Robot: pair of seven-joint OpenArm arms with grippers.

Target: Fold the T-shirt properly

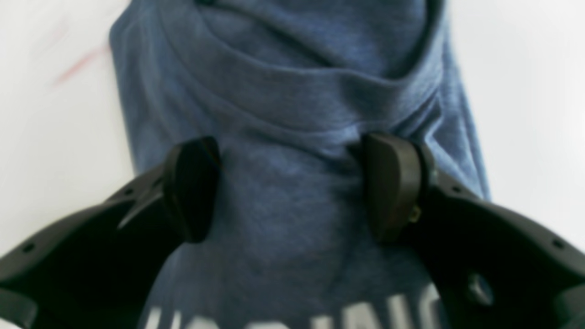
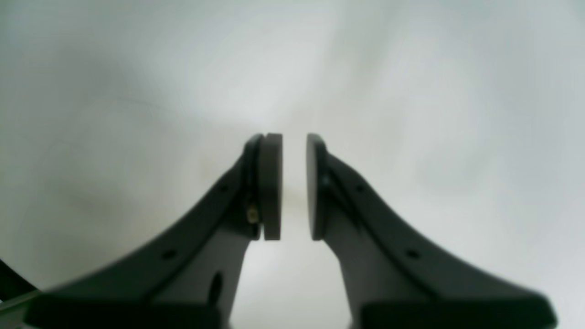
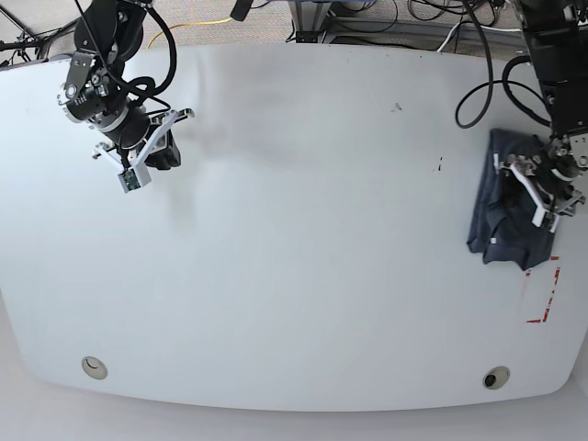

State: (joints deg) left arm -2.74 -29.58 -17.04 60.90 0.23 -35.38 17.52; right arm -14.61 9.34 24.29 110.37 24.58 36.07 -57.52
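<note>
The T-shirt (image 3: 503,225) is folded into a small dark blue bundle near the table's right edge. In the left wrist view the T-shirt (image 1: 292,105) shows creased layers and white lettering at the bottom. My left gripper (image 1: 292,187) holds the cloth, its fingers (image 1: 393,185) part open with the thick bundle gripped between them; in the base view the left gripper (image 3: 549,195) is over the bundle's right part. My right gripper (image 3: 147,152) hovers far off at the table's back left. In its own view the right gripper (image 2: 294,185) has pads a narrow gap apart, holding nothing.
Red tape corner marks (image 3: 544,296) lie on the white table (image 3: 303,239) just in front of the shirt. Two round inserts (image 3: 93,367) (image 3: 496,378) sit near the front edge. Cables (image 3: 478,83) trail along the back right.
</note>
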